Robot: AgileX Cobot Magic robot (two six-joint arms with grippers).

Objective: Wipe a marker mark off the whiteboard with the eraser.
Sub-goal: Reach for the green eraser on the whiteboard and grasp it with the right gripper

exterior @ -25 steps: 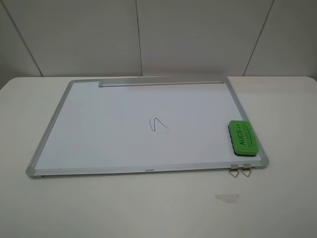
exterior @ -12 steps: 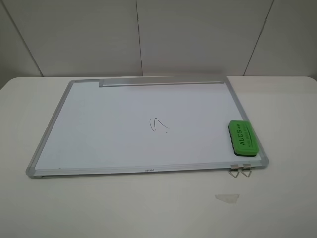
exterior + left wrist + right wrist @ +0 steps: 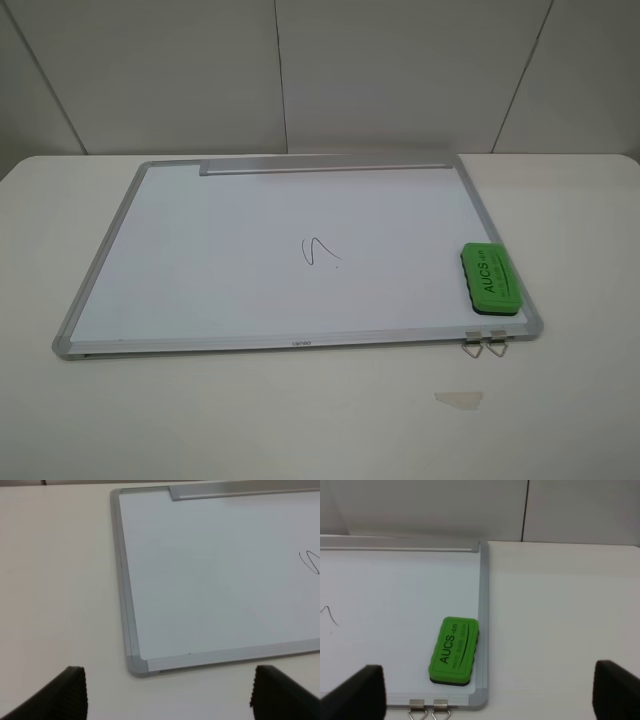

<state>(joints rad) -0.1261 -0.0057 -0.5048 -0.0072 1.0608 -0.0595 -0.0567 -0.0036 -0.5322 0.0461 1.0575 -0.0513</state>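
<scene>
We have wiped nothing yet. Our left gripper (image 3: 172, 692) hangs open and empty short of the whiteboard (image 3: 200, 580). The marker mark (image 3: 318, 252) lies intact, ahead to its right. The eraser (image 3: 453, 650) lies ungrasped just ahead of our open right gripper (image 3: 492, 687).

This is looking like a lab test station. A bare white worktop (image 3: 250, 420) is sitting before blank panelled walls (image 3: 400, 70).
</scene>
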